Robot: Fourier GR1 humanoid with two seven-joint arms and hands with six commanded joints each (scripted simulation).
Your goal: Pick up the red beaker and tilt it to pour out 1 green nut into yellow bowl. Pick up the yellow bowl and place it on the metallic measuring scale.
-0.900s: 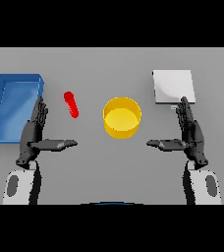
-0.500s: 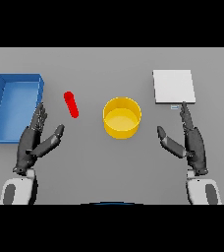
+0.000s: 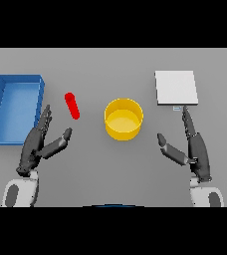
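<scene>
The red beaker (image 3: pixel 72 105) stands upright on the grey table, left of the yellow bowl (image 3: pixel 123 119). The bowl stands upright in the middle; no nut shows in it. The metallic measuring scale (image 3: pixel 175 87), a flat pale square, sits at the back right. My left hand (image 3: pixel 37 145) is open, fingers straight, just below and left of the beaker, apart from it. My right hand (image 3: pixel 194 149) is open too, below the scale and right of the bowl, its fingertips (image 3: pixel 185 113) near the scale's front edge.
A blue open tray (image 3: pixel 15 105) stands at the far left, right beside my left hand's fingers. Bare table lies between the two hands in front of the bowl.
Both hands have drawn back toward the lower edge and turned. The left hand tilted its fingers toward the beaker; the right hand moved slightly right. Beaker, bowl and scale stayed put.
</scene>
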